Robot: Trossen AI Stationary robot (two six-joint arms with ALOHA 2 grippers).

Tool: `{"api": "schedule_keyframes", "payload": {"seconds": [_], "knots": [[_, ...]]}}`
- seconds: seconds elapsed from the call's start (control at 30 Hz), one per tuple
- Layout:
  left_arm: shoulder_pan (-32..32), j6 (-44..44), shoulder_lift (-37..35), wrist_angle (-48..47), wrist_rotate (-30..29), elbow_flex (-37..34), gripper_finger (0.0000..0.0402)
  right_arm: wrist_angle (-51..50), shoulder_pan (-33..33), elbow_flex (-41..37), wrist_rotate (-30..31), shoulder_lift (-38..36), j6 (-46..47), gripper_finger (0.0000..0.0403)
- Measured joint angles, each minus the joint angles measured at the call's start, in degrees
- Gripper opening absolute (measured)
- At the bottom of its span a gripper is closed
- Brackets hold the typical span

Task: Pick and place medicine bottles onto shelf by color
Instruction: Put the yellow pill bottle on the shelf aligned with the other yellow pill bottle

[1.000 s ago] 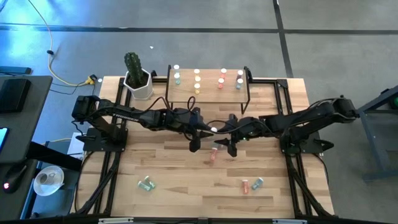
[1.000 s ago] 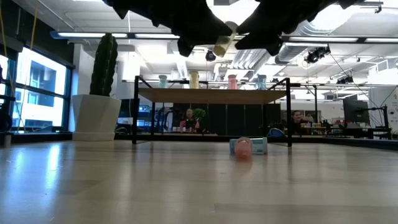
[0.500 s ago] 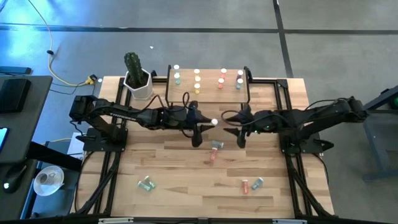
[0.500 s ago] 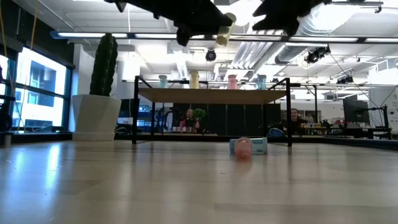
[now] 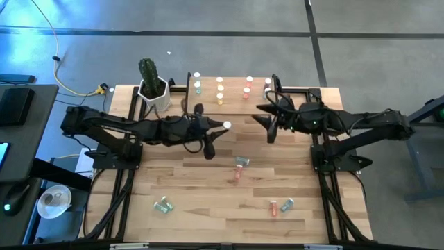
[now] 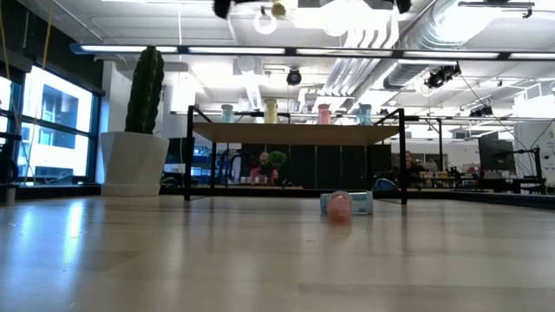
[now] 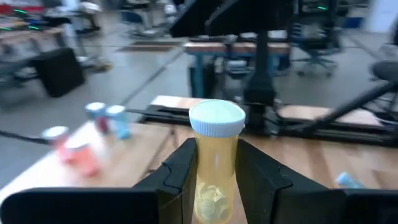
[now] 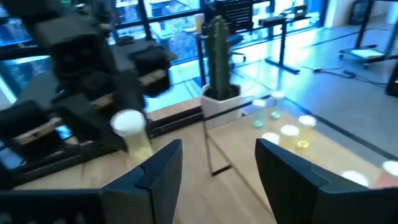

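Left wrist view: left gripper [image 7: 214, 180] clamps yellow bottle [image 7: 215, 163]; right gripper [image 5: 269, 125] open, empty.

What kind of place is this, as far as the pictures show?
Probably an open-plan robotics lab or office: exposed ceiling pipes and strip lights overhead, desks with people seated behind the wooden table, and a bare concrete floor.

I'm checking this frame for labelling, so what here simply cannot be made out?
- Low view: both grippers are cut off by the top edge.
- High view: the shelf bottles are too small for reading labels.
- Left wrist view: the yellow bottle is held by the left gripper; its base is hidden between the fingers.
- Right wrist view: the right gripper is open; the shelf is blurred.
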Motion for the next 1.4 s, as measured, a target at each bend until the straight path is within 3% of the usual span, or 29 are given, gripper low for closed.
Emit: {"api": "schedule_keyframes", "payload": {"seconds": [0.23, 0.43, 0.7, 0.9, 1.13, 1.4], "knots": [[-4.89, -2.39, -4.10, -8.85, -13.86, -0.26, 0.0086, -0.94, -3.88, 1.52, -0.09, 1.72, -0.02, 0.0194], [-9.46, -8.55, -4.65, -8.82, -22.37, -6.66, 0.0086, -5.67, -4.74, 1.52, -0.36, 0.99, -0.03, 0.0194], [-12.18, -13.20, -4.76, 4.60, -31.35, -17.10, 0.0086, -7.62, -4.72, 1.52, -3.63, -4.26, 1.55, 0.0194], [-10.85, -10.95, -4.74, 20.14, -31.75, -25.05, 0.0086, -7.95, -4.72, 1.52, -3.85, -6.18, 1.51, 0.0194], [-7.36, -10.13, -3.69, 28.58, -31.32, -30.02, 0.0086, -8.31, -4.72, 1.52, -3.84, -5.82, 0.87, 0.0194], [-2.43, -3.58, 4.87, 43.80, -23.59, -30.21, 0.0086, -8.39, -4.72, 1.52, -3.83, -5.09, 0.83, 0.0194]]}}
